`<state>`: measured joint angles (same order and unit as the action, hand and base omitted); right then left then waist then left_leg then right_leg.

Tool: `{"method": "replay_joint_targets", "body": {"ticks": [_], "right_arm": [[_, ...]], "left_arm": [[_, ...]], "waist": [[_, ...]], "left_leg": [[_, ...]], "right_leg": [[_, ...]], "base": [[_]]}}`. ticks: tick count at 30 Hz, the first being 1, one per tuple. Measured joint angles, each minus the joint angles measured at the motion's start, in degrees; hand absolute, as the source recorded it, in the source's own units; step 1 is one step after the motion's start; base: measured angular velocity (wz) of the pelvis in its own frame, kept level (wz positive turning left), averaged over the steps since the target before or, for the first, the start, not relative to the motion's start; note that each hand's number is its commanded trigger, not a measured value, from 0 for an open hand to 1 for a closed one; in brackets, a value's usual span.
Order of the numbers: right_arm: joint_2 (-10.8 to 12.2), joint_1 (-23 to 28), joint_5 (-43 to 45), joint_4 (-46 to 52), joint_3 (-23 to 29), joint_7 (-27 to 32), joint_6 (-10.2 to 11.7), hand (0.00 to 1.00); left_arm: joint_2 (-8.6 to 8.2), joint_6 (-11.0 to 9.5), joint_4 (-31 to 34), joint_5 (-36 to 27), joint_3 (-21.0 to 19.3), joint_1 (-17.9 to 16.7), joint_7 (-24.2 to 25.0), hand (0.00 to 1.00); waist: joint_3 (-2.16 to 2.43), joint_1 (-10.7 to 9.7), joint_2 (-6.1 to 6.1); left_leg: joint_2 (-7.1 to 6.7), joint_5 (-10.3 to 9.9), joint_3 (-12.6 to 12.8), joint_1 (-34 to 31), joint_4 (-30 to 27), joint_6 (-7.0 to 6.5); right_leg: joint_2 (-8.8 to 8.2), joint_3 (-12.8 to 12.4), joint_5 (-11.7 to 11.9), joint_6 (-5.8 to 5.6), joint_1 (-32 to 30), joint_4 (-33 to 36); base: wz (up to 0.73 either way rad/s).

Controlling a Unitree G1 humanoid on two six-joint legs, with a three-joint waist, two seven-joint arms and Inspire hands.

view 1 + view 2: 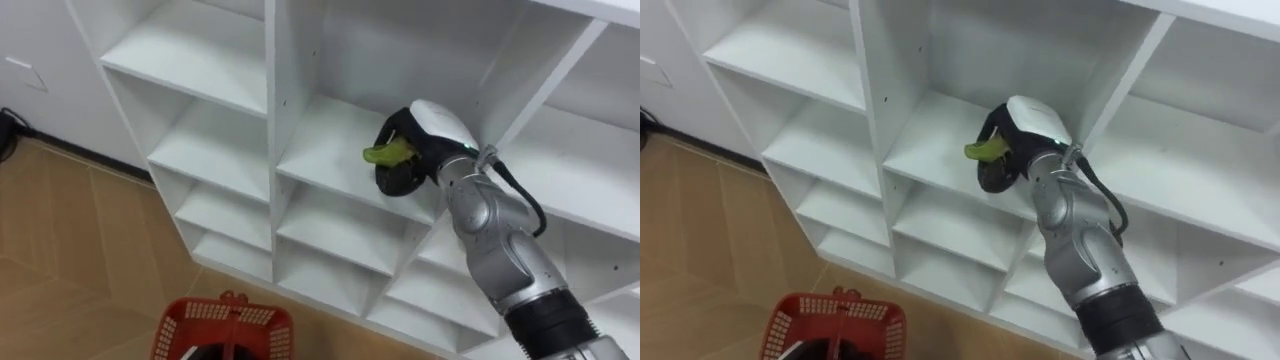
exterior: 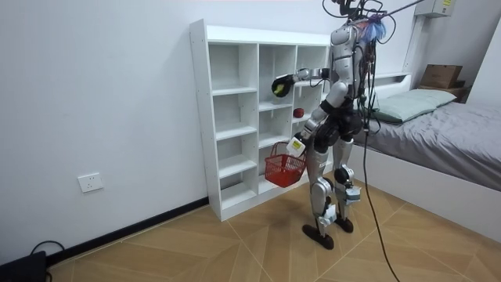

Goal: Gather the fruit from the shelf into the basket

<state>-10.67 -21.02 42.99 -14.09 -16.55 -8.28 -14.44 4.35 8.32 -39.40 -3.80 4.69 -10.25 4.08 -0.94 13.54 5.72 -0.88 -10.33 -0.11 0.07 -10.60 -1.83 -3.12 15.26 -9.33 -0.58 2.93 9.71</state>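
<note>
Left eye view and right eye view alike: a yellow-green fruit is clasped in the right hand, whose dark fingers are curled round it so that one end sticks out toward the robot's left. Fruit and hand are held just above the board of a middle compartment of the white closet, at its opening. The fruit's kind cannot be told. It is judged to be light, fairly firm and smooth-skinned, so it is best gripped round its thick middle with moderate pressure, lest it be bruised or slip out. The right arm is stretched forward and upward, with the wrist bent toward the shelf. In the room view the robot is shown standing upright close before the closet. A red basket is carried low at the left hand, whose grip cannot be made out. A small red fruit is seen on a lower shelf.
</note>
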Motion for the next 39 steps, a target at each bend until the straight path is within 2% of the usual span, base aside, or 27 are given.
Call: {"method": "replay_joint_targets", "body": {"ticks": [4,10,14,19,21,27,32,39], "right_arm": [[0.8,0.0,-0.1,3.8,0.0,0.0,0.0,1.0],[2.6,0.5,-0.1,5.8,0.0,0.0,1.1,1.0],[3.8,1.2,-0.1,7.0,0.0,-0.6,1.3,1.0],[4.0,3.2,-0.4,8.3,-0.1,-0.9,2.4,1.0],[5.1,5.0,-1.2,8.3,-0.1,-1.0,3.5,1.0],[6.8,9.5,-3.5,8.3,-0.2,-1.1,4.5,1.0],[7.1,10.7,-7.2,9.2,-0.2,-1.1,6.0,1.0],[7.1,13.1,-10.9,9.4,-0.4,-1.4,7.5,1.0]], "left_arm": [[-0.59,0.0,0.0,0.0,0.2,0.0,0.0,1.0],[-0.66,0.0,-0.1,-0.6,1.2,0.5,-0.1,1.0],[-1.09,0.0,-0.1,-0.6,1.3,0.8,0.2,1.0],[-1.2,0.0,-0.1,-0.7,3.0,1.3,0.4,1.0],[-1.24,-0.1,-0.1,-0.6,4.2,1.6,0.2,1.0],[-1.94,-0.1,-0.5,-0.6,5.8,2.1,0.1,1.0],[-2.01,-0.1,-0.8,-0.6,5.9,2.2,0.2,1.0],[-2.02,-0.1,-1.1,-0.6,5.8,3.7,0.3,1.0]], "waist": [[-0.22,-0.9,-0.53],[-0.12,-2.9,-0.85],[-0.11,-4.1,-0.83],[-0.12,-4.5,-0.86],[-0.15,-5.4,-1.01],[-0.05,-6.2,-2.05],[0.44,-7.4,-2.65],[0.28,-8.4,-2.97]], "left_leg": [[0.14,0.0,0.3,0.4,0.4,0.0],[0.15,0.0,1.3,0.9,0.6,0.0],[0.12,0.0,1.6,1.1,0.8,-0.01],[0.14,0.0,1.7,1.6,0.8,-0.01],[0.15,0.0,1.8,1.5,0.8,-0.03],[0.17,0.0,2.4,1.3,0.9,-0.06],[0.18,0.0,2.9,1.7,0.9,-0.1],[0.31,0.0,4.0,2.4,1.1,-0.14]], "right_leg": [[0.19,-0.9,0.0,0.0,0.0,0.0],[0.16,-1.4,0.0,0.0,0.0,0.0],[0.14,-2.7,0.0,0.0,0.0,0.0],[0.24,-4.2,0.0,0.0,0.3,0.0],[0.25,-4.1,0.0,0.0,0.4,0.0],[0.24,-4.3,0.0,0.0,0.1,0.1],[0.21,-4.4,0.0,0.0,0.1,0.1],[0.25,-5.2,0.0,-0.06,0.4,0.2]], "base": [[-0.09],[-0.05],[-0.05],[-0.01],[0.02],[-0.04],[-0.02],[-0.07]]}}
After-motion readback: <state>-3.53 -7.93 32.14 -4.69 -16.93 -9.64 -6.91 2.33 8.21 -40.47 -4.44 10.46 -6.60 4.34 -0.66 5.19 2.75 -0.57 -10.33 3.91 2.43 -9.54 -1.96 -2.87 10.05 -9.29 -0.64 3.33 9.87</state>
